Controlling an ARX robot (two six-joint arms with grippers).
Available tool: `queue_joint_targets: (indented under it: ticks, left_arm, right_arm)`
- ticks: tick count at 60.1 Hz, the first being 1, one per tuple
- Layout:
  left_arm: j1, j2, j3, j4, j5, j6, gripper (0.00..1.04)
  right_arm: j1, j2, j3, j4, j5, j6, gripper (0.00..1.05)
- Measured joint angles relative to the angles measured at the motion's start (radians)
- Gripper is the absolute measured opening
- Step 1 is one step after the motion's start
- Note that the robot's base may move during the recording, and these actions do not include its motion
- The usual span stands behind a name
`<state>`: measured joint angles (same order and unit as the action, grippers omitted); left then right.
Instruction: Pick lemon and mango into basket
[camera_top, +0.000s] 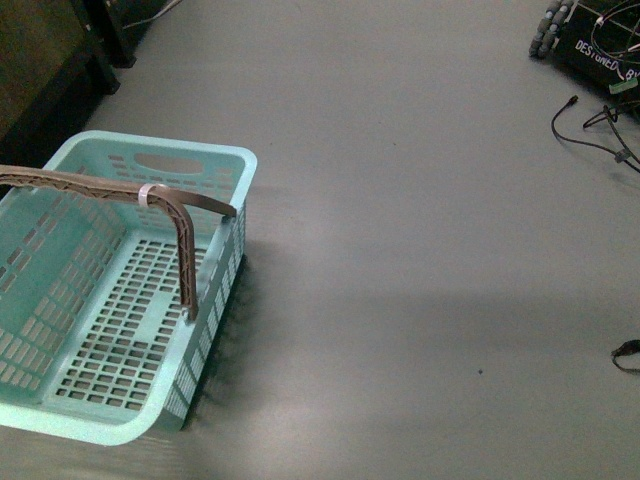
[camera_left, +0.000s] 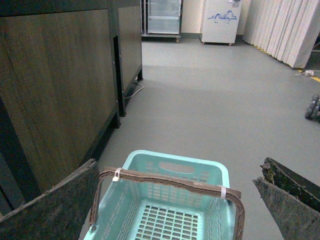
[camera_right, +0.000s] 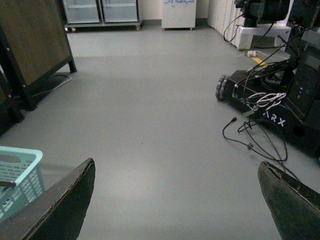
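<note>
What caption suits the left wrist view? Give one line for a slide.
Open left gripper over the empty teal basket, brown handles raised, beside dark wooden cabinets.

Mostly just grey floor (camera_right: 150, 110) here. The right pincer (camera_right: 176, 165) is spread wide, with one dark, scuffed finger (camera_right: 60, 205) in the lower left corner of the frame and the other in the lower right, nothing between them. A corner of the teal basket (camera_right: 20, 152) pokes in at the left edge, right beside the lower-left finger. Upper left there's a dark wooden cabinet (camera_right: 35, 35) on black legs. Glass-door fridges (camera_right: 100, 10) and a white unit (camera_right: 179, 12) sit along the top. On the right side there's a black wheeled robot base (camera_right: 280, 100) with "ARX" on it, and loose black cables (camera_right: 250, 135) trail across the floor.
</note>
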<state>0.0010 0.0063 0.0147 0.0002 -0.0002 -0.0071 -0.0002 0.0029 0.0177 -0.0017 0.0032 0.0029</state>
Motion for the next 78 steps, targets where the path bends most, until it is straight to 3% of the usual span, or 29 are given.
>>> queue_joint_targets:
  ticks: [34, 40, 44, 48, 57, 68, 78]
  left_arm:
    - [0.000, 0.000, 0.000, 0.000, 0.000, 0.000, 0.98]
    - [-0.004, 0.153, 0.105, -0.259, -0.017, -0.138, 0.98]
    - [0.017, 0.269, 0.136, -0.290, 0.029, -0.260, 0.98]
    - [0.098, 0.431, 0.158, -0.165, 0.109, -0.419, 0.98]
    - [0.199, 0.813, 0.189, 0.149, 0.148, -0.628, 0.98]
    - [0.155, 1.340, 0.295, 0.516, 0.134, -0.826, 0.98]
    - [0.079, 1.724, 0.437, 0.649, 0.095, -0.960, 0.98]
  right_arm:
    - [0.000, 0.000, 0.000, 0.000, 0.000, 0.000, 0.96]
    - [0.000, 0.000, 0.000, 0.000, 0.000, 0.000, 0.96]
    - [0.000, 0.000, 0.000, 0.000, -0.001, 0.000, 0.96]
    - [0.000, 0.000, 0.000, 0.000, -0.001, 0.000, 0.96]
    - [0.000, 0.000, 0.000, 0.000, -0.002, 0.000, 0.96]
    - [0.000, 0.000, 0.000, 0.000, -0.002, 0.000, 0.96]
    - [0.000, 0.000, 0.000, 0.000, -0.003, 0.000, 0.96]
